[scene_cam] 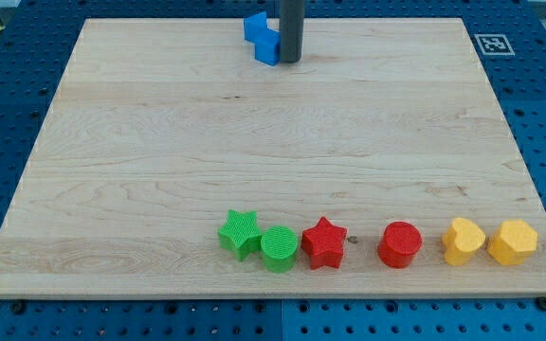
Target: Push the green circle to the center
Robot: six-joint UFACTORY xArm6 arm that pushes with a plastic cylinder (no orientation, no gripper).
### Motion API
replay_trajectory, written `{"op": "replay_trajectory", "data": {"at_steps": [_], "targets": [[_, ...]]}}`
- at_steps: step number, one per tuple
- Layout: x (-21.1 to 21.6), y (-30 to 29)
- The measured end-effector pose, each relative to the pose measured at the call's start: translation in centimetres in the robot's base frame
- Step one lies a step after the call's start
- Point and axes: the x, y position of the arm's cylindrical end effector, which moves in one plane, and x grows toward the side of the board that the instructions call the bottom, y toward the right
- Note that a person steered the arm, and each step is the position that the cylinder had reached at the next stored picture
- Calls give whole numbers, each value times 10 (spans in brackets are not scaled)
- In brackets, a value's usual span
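**Approach not begun: tip at the far edge, green circle in the bottom row**

A pale wooden board (pixel 273 142) lies on a blue perforated bench, with a small printed marker (pixel 490 44) at the board's top right corner. Along the view's bottom edge runs a row of blocks: a green star (pixel 241 233), the green circle (pixel 279 248) touching it on the right, a red star (pixel 324 242) just beside the circle, then a red circle (pixel 400 244), a yellow heart-like block (pixel 464 241) and a yellow hexagon (pixel 512 242).

My tip (pixel 290 61) stands at the view's top, right against some blue blocks (pixel 263 38); whether that is one block or two is hard to tell from here. The arm carries a rod only, so there are no jaws to be apart or together.

I judge the task to be at its very start. The tip is well apart from the green circle, with the whole board between them. The next move calls for bringing the tip down past the row, to the circle's bottom side, without knocking the green star or red star that flank it closely, then pushing toward the view's top.

The green circle is a round disc lying flat: it has no long axis and points no particular way, so any push direction suits it equally.
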Motion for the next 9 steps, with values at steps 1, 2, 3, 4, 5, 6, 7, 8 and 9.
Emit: {"op": "replay_trajectory", "data": {"at_steps": [1, 2, 3, 4, 5, 6, 7, 8, 9], "targets": [[7, -3], [70, -7], [115, -62], [147, -150], [206, -201], [274, -187], [314, -108], [335, -36], [332, -8]]}}
